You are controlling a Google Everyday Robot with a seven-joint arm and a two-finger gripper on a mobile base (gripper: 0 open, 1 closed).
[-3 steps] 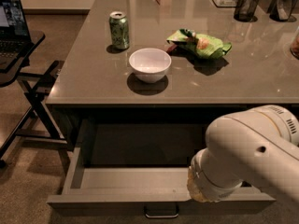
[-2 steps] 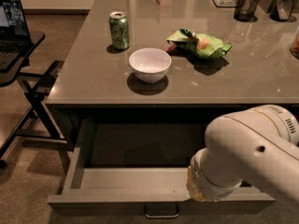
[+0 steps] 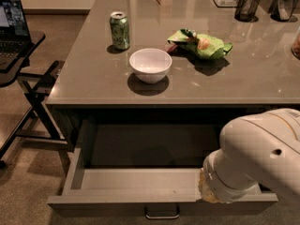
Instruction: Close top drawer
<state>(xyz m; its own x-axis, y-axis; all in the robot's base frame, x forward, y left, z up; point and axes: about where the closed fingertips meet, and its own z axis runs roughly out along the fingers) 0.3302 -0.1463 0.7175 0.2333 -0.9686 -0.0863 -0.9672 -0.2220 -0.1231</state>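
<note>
The top drawer (image 3: 117, 202) stands pulled far out under the grey counter, showing pale grey inner walls and an empty inside. Its small metal loop handle (image 3: 161, 213) sits at the middle of the dark front, at the bottom of the view. My white arm (image 3: 258, 158) comes in from the right and reaches down over the drawer's right half. The gripper is hidden behind the arm's wrist, near the inner side of the drawer front.
On the counter (image 3: 262, 78) stand a green can (image 3: 119, 30), a white bowl (image 3: 150, 65) and a green chip bag (image 3: 200, 44). Dark mesh cups (image 3: 247, 5) are at the back right. A side stand with a laptop (image 3: 13, 18) is at the left.
</note>
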